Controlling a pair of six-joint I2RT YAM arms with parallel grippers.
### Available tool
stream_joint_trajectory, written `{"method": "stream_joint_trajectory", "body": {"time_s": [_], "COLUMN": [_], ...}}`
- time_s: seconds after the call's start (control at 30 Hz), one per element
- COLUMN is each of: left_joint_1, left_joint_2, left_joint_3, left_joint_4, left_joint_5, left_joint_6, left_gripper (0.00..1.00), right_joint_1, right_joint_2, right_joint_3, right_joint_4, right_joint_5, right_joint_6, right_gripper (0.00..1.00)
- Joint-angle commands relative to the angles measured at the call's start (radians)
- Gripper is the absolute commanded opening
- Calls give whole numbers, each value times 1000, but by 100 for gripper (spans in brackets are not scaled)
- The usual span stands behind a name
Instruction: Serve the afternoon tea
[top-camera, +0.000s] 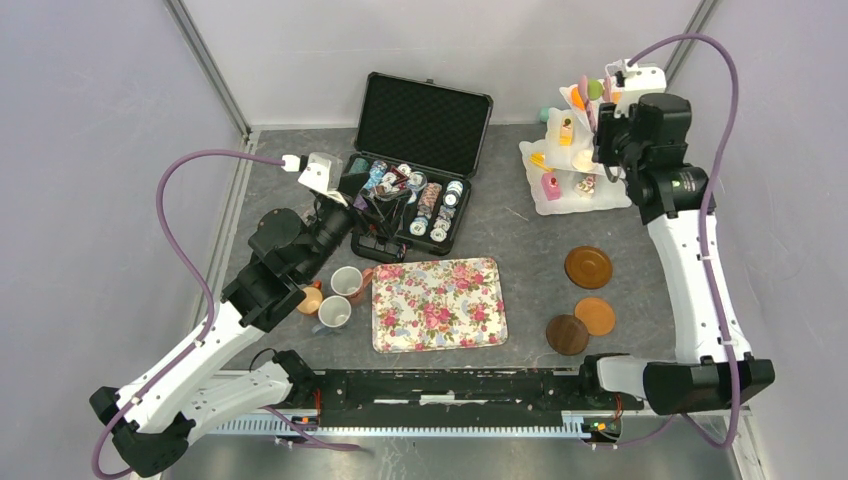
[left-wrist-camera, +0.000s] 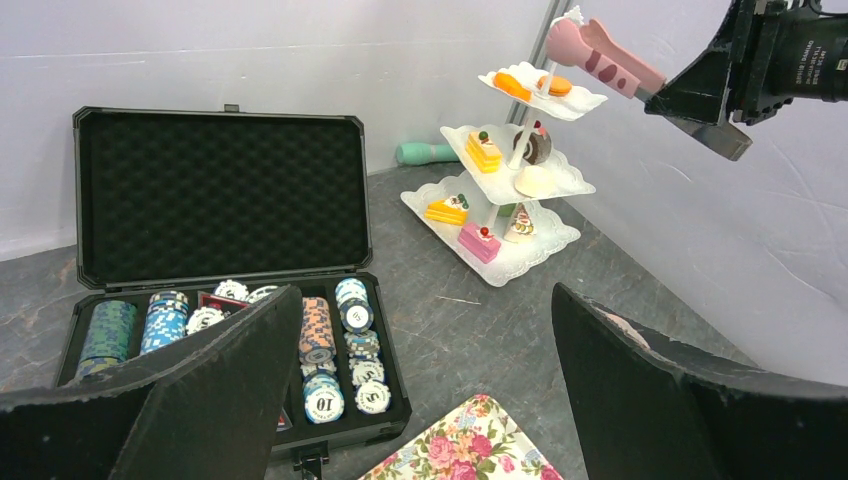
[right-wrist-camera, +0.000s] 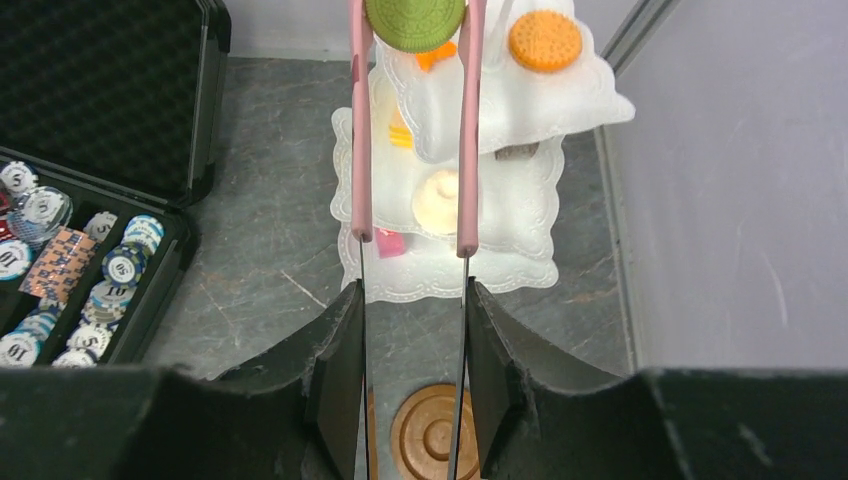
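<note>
A white three-tier stand (top-camera: 605, 197) at the back right carries toy cakes and macarons. My right gripper (top-camera: 608, 128) is shut on the pink tongs (right-wrist-camera: 361, 120). The tongs pinch a green macaron (right-wrist-camera: 414, 20) above the top tier, beside an orange macaron (right-wrist-camera: 545, 40). A cream cake (right-wrist-camera: 440, 200) sits on the middle tier. Three mugs stand left of the floral tray (top-camera: 438, 303): one orange-brown (top-camera: 310, 298) and two white (top-camera: 333, 313) inside. My left gripper (top-camera: 355, 205) is open and empty, raised over the near left of the poker case.
An open black case of poker chips (top-camera: 415, 170) lies at the back centre. Three round brown coasters (top-camera: 588, 267) lie right of the tray. A green object (left-wrist-camera: 425, 153) lies by the back wall behind the stand. Walls close in on both sides.
</note>
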Motion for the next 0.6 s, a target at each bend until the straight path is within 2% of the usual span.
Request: {"method": "stream_joint_trajectory", "body": {"time_s": [0.0, 0.27, 0.57], "left_joint_1": [3, 3, 3], "left_joint_2": [-6, -1, -7], "left_joint_3": [15, 15, 15], "left_joint_4": [27, 26, 27], "left_joint_5": [1, 5, 4], "left_joint_6": [11, 11, 11], "left_gripper": [100, 100, 100], "right_joint_1": [-92, -158, -168], "right_joint_2": [7, 6, 41], "right_joint_3": [56, 36, 39], "right_joint_4": [-24, -32, -35], "right_joint_5": [-193, -194, -179], "right_joint_6": [57, 51, 45], "right_gripper": [12, 14, 29]}}
